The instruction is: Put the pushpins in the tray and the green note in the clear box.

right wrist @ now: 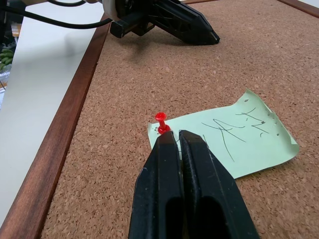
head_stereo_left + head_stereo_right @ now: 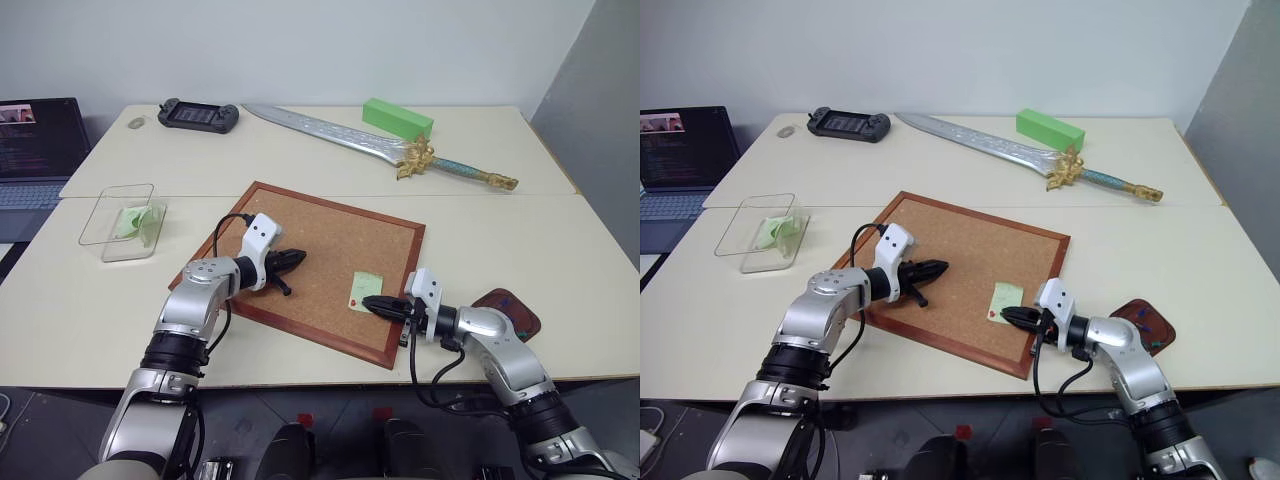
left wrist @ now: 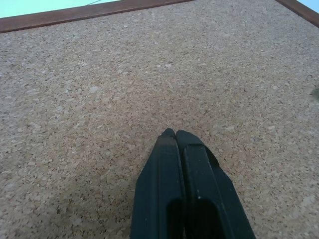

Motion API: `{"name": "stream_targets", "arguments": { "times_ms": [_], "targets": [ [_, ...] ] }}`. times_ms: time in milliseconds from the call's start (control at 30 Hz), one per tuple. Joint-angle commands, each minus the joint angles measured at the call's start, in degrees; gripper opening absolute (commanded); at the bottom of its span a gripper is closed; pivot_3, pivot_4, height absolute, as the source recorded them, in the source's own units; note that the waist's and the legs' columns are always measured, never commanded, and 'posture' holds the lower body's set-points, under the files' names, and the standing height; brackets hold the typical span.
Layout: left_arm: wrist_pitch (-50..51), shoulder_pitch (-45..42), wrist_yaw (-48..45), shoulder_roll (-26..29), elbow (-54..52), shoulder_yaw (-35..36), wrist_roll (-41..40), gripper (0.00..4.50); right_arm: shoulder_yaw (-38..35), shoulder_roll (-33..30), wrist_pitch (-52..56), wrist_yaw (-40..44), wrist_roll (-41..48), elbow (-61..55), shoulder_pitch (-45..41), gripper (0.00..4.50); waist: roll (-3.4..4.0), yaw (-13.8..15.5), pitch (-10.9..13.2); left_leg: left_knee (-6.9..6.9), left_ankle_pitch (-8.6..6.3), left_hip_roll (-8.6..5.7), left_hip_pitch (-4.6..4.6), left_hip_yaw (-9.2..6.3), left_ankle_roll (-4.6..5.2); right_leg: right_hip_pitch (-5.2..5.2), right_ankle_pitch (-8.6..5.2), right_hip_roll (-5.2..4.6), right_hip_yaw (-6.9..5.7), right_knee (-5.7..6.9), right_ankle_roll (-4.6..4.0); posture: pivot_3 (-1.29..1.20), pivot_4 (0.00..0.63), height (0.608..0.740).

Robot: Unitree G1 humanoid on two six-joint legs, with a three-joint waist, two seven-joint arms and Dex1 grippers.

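The task looks partly done. A pale green slip already lies inside the clear box [image 2: 122,222], which sits on the left part of the table [image 2: 90,300], well apart from the cork board [image 2: 330,240]. A second green note [image 1: 234,137] with scribbled pen lines lies on the board near its right near corner, pinned at one corner by a red pushpin [image 1: 160,121] standing upright in the cork.

The dark red tray [image 2: 510,308] rests on the table just right of the board, behind the right arm; something blue shows in it in the right eye view, probably a pin, though it is too small to be sure.

The right gripper [image 1: 172,138] has its fingers clenched together with the tips right at the red pushpin's foot; whether they actually pinch the pin cannot be told, since the red head stands free just beyond the tips. The left gripper [image 3: 172,134] is also clenched and holds nothing, hovering over bare cork on the board's left part.

By this reading, what remains is pulling the red pin, dropping it in the tray, and carrying this note to the box.
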Motion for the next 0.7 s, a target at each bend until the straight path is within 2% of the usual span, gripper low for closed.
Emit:
{"name": "stream_targets", "arguments": {
  "times_ms": [33, 167, 533, 700],
  "targets": [
    [0.9, 0.2, -0.4, 0.3, 0.4, -0.9, 0.7, 0.00, -1.9, -0.4, -1.2, -0.1, 0.3, -1.5, -1.1, 0.07, 0.00, 0.0, 0.0, 0.00, 0.00, 0.00, 0.00, 0.00, 0.00, 0.00, 0.00, 0.00, 0.00, 0.00, 0.00, 0.00, 0.150, 0.740],
    [0.9, 0.2, -0.5, 0.5, 0.5, -0.9, 0.7, 0.00, -4.6, -0.9, 0.9, -1.0, 3.1, -7.1, -1.8, 0.07, 0.00, 0.0, 0.0, 0.00, 0.00, 0.01, -0.02, 0.00, 0.00, -0.02, 0.00, 0.00, 0.00, 0.00, 0.00, 0.00, 0.150, 0.740],
    [0.8, -0.1, -0.7, 0.2, 0.8, -1.2, 0.9, 0.00, -5.1, -1.8, 3.0, -1.5, 3.2, -10.5, -1.0, 0.07, 0.00, -0.1, 0.0, -0.02, 0.00, 0.00, -0.05, 0.02, 0.00, -0.06, 0.00, 0.01, 0.02, 0.00, 0.00, 0.00, 0.150, 0.740],
    [0.9, 0.3, -0.7, 0.2, 0.3, -1.2, 0.8, 0.00, -10.8, -4.6, 5.9, -5.6, 3.7, -14.6, 1.8, 0.07, 0.00, -0.1, 0.0, -0.02, 0.00, 0.01, -0.05, 0.02, 0.00, -0.06, 0.00, 0.00, 0.02, 0.00, 0.00, 0.00, 0.150, 0.740]
  ]
}}
